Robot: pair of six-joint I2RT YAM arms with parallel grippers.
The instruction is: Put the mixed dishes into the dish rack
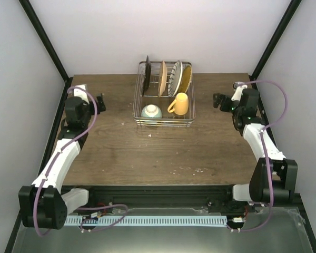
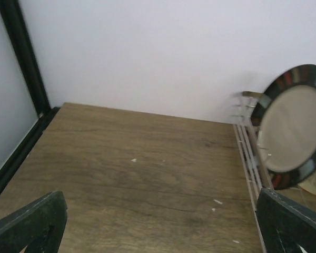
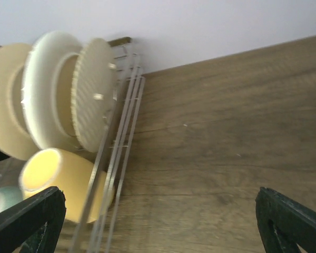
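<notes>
The silver wire dish rack [image 1: 163, 124] stands at the back middle of the table. Upright in it are a dark-rimmed plate [image 1: 147, 75], a tan plate [image 1: 161, 78], a striped white plate [image 1: 175, 78] and a woven yellow plate [image 1: 186, 78]. A yellow mug [image 1: 180, 104] and a mint-green bowl [image 1: 151, 111] sit in its front part. My left gripper [image 1: 101, 102] hangs open and empty left of the rack. My right gripper [image 1: 218, 101] hangs open and empty to the rack's right. The left wrist view shows the dark-rimmed plate [image 2: 295, 126]. The mug [image 3: 58, 182] lies behind the rack wires [image 3: 121, 132] in the right wrist view.
The brown wooden table [image 1: 116, 153] has small white specks on it. Black frame posts [image 1: 45, 42] and white walls close in the back and sides. Both arm bases sit at the near edge.
</notes>
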